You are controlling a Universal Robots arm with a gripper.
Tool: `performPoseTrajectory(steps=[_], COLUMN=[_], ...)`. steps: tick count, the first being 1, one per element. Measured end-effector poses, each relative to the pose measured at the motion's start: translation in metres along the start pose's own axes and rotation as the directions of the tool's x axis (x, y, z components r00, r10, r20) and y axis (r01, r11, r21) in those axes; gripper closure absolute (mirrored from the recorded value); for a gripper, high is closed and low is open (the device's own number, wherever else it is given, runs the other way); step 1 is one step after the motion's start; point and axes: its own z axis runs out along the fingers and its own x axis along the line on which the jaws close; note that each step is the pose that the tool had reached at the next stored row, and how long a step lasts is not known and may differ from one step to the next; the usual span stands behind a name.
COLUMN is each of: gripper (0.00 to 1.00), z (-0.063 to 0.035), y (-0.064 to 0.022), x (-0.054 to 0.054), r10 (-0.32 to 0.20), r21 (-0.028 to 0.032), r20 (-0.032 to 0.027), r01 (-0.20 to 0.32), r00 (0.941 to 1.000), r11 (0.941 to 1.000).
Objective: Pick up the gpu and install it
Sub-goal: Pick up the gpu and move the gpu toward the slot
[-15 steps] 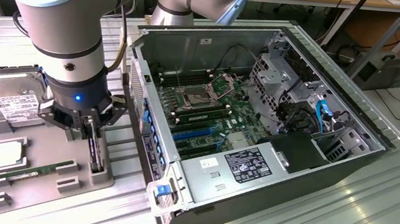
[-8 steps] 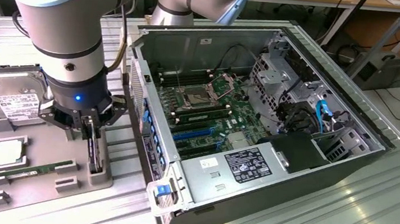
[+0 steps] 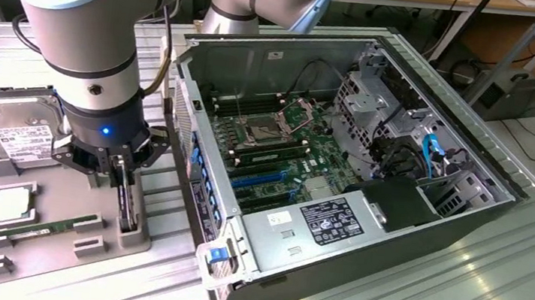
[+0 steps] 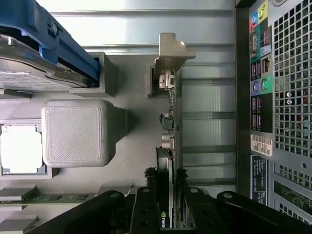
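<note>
The gpu (image 3: 125,213) stands on edge in a slot of the grey fixture tray (image 3: 61,187), on the exterior view's left of the open computer case (image 3: 346,166). My gripper (image 3: 122,171) is lowered straight onto its upper edge. In the wrist view the gpu (image 4: 168,146) runs edge-on away from the gripper (image 4: 167,209), its silver end bracket (image 4: 170,53) at the far end. The two black fingers (image 4: 146,204) press against both faces of the card, so the gripper is shut on it. The card still sits in its slot.
The tray also holds a silver hard drive (image 3: 12,132) in a blue caddy (image 4: 58,44), a square processor (image 3: 11,205) and a green memory stick (image 3: 37,230). The case's rear panel (image 4: 278,97) is close beside the gpu. Blue expansion slots (image 3: 264,180) lie on the motherboard inside.
</note>
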Motion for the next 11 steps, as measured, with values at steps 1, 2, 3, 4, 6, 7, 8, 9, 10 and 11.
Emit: performPoseTrajectory(steps=[1,2,3,4,6,7,8,9,10,11], gripper=[0.74,0.74,0.74,0.74,0.74,0.74,0.74,0.74,0.74,0.74], z=[0.0000,0.0000,0.0000,0.0000,-0.0004,-0.0012,-0.0021,-0.0033,-0.0047,-0.0064], y=[0.0000,0.0000,0.0000,0.0000,0.0000,0.0001,0.0001,0.0001,0.0002,0.0003], x=[0.0000,0.0000,0.0000,0.0000,0.0000,0.0000,-0.0001,-0.0001,-0.0001,-0.0002], r10=[0.000,0.000,0.000,0.000,0.000,0.000,0.000,-0.001,-0.001,-0.001], r21=[-0.0001,0.0000,0.0000,0.0000,-0.0003,0.0000,-0.0001,-0.0001,-0.0001,-0.0001], r20=[0.0001,0.0000,0.0000,0.0000,0.0003,0.0001,0.0001,0.0001,0.0000,0.0000], r01=[0.000,0.000,0.000,0.000,0.000,0.000,0.000,0.001,0.001,0.001], r00=[1.0000,1.0000,1.0000,1.0000,1.0000,1.0000,1.0000,1.0000,1.0000,1.0000], r11=[1.0000,1.0000,1.0000,1.0000,1.0000,1.0000,1.0000,1.0000,1.0000,1.0000])
